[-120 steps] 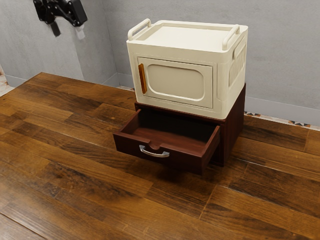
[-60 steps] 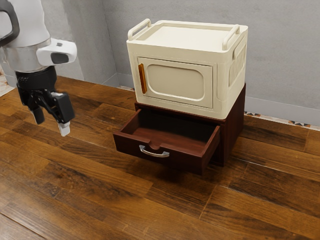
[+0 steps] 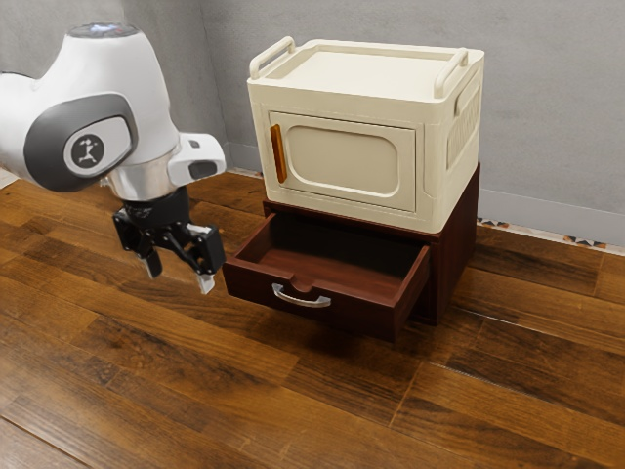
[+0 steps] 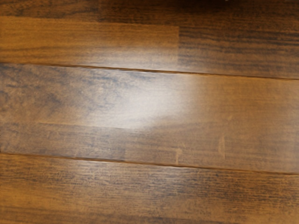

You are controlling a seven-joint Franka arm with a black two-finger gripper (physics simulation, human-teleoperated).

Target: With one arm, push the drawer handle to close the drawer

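Jaws came twd ext. view's right, nr open drawer; spread apart.

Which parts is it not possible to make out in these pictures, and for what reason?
- Arm, base end: exterior view, cut off by the left edge.
- Drawer, rear end: exterior view, hidden inside the dark case.
- Cream box, back: exterior view, hidden by its own body.
- Dark patch: wrist view, cut off by the upper edge.
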